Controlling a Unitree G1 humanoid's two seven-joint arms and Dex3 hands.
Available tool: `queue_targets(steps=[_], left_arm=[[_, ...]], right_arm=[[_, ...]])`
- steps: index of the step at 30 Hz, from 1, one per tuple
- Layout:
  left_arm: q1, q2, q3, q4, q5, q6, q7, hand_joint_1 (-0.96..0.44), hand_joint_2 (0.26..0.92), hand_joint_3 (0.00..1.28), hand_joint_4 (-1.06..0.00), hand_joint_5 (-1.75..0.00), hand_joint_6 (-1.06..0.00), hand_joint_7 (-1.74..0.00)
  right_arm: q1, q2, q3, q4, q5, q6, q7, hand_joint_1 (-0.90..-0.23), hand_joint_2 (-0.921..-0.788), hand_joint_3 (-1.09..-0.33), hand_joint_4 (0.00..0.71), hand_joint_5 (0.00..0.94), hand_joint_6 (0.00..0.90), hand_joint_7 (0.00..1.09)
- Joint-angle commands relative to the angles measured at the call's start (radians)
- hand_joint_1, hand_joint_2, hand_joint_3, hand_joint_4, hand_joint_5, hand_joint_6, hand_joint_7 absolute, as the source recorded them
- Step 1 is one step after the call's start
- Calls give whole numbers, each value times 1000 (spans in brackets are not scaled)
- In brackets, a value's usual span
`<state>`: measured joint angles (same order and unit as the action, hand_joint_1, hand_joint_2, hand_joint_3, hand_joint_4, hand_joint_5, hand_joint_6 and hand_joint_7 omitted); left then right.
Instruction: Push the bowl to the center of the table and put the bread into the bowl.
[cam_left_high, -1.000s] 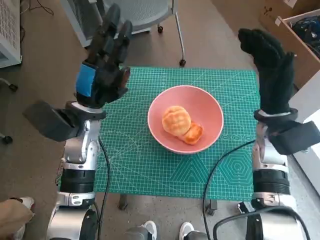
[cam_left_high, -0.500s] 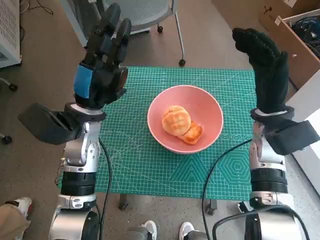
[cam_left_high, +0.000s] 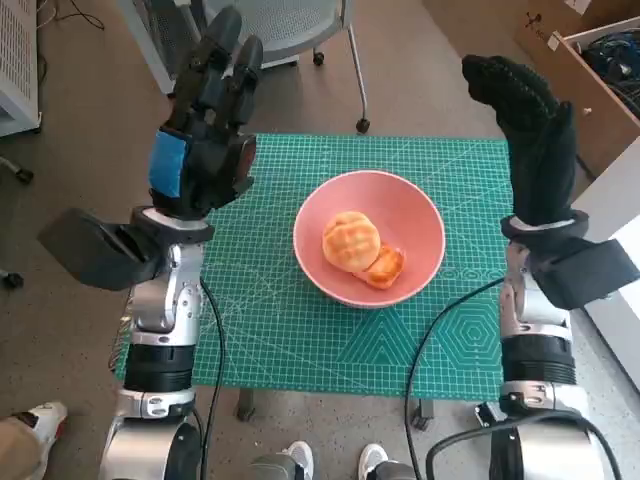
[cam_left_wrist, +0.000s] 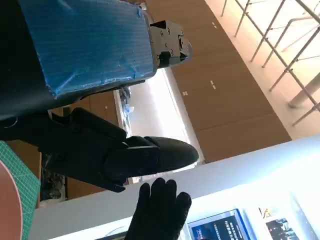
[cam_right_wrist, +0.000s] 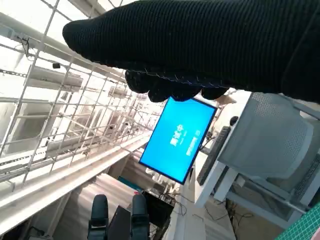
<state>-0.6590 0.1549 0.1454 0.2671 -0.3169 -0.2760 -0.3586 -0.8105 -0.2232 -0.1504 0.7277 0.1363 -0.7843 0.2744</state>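
Observation:
A pink bowl (cam_left_high: 420, 215) sits near the middle of the green cutting mat (cam_left_high: 270, 330). Inside it lie a round golden bun (cam_left_high: 350, 240) and a smaller piece of bread (cam_left_high: 385, 266) beside it. My left hand (cam_left_high: 205, 125) is raised above the mat's left edge, fingers straight and apart, holding nothing. My right hand (cam_left_high: 530, 130) is raised above the mat's right edge, fingers up, empty. The left wrist view shows the blue-taped left hand (cam_left_wrist: 85, 55), the gloved right hand (cam_left_wrist: 160, 210) and a sliver of the bowl (cam_left_wrist: 6, 205). The glove of my right hand (cam_right_wrist: 210, 45) spans the right wrist view.
A grey office chair (cam_left_high: 290, 25) stands beyond the table's far edge. A cardboard box (cam_left_high: 590, 70) sits at the right. Cables (cam_left_high: 440, 320) run over the mat's near right part. Shoes (cam_left_high: 300, 460) show at the near edge, another foot (cam_left_high: 40, 425) at lower left.
My right hand has shifted a little inward. The left hand has barely moved. The bowl and bread have stayed put.

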Motion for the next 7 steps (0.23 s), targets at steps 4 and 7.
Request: queue_targets(steps=[4,7], left_arm=[[20,-4,1,-25,3,-3,1,-688,921,447,1,1,1,-214],[24,-4,0,-28,9,-10,2,-683,921,447,1,1,1,-187]], right_arm=[[26,1,3,-14,2,-1,9,-732,-921,-781,236,2,190,294],[30,1,3,-22,2,1,9,-733,-921,-781,236,2,188,289]])
